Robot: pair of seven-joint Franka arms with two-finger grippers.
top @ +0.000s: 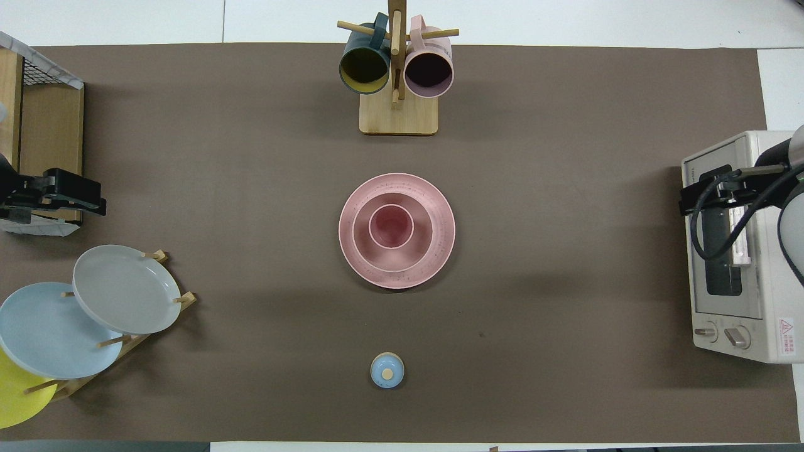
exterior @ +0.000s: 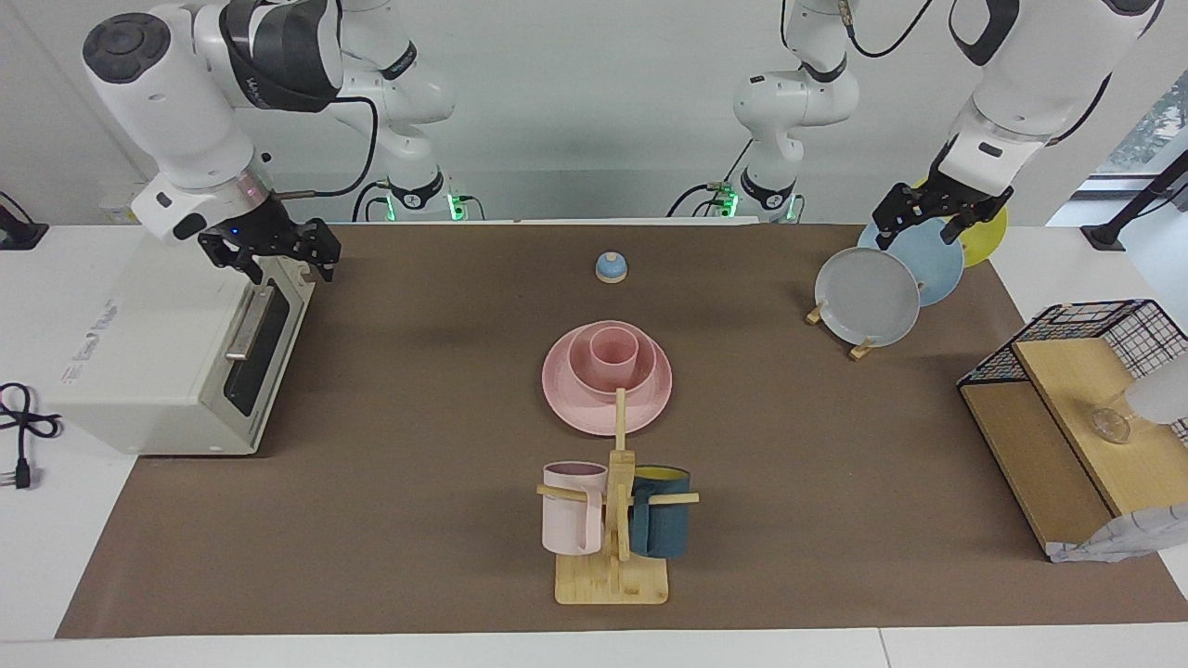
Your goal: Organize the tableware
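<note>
The matte pink set is stacked at the middle of the table. The wide plate (exterior: pixel 575 408) (top: pixel 358 263) lies flat, the bowl (exterior: pixel 580 371) (top: pixel 392 262) sits on it, and the small cup (exterior: pixel 614 348) (top: pixel 391 226) stands upright in the bowl. My left gripper (exterior: pixel 921 232) (top: pixel 100 204) is open and empty, raised near the plate rack at the left arm's end. My right gripper (exterior: pixel 283 264) (top: pixel 684 194) is open and empty, raised over the toaster oven at the right arm's end. Both are well apart from the stack.
A wooden mug tree (exterior: pixel 613 580) (top: pixel 397 116), farther from the robots than the stack, holds a pale pink mug (exterior: pixel 571 510) and a dark teal mug (exterior: pixel 661 515). A small blue knobbed lid (exterior: pixel 612 267) lies nearer. A rack holds grey (exterior: pixel 868 297), blue and yellow plates. A toaster oven (exterior: pixel 158 371) and a wire shelf (exterior: pixel 1077 408) stand at the ends.
</note>
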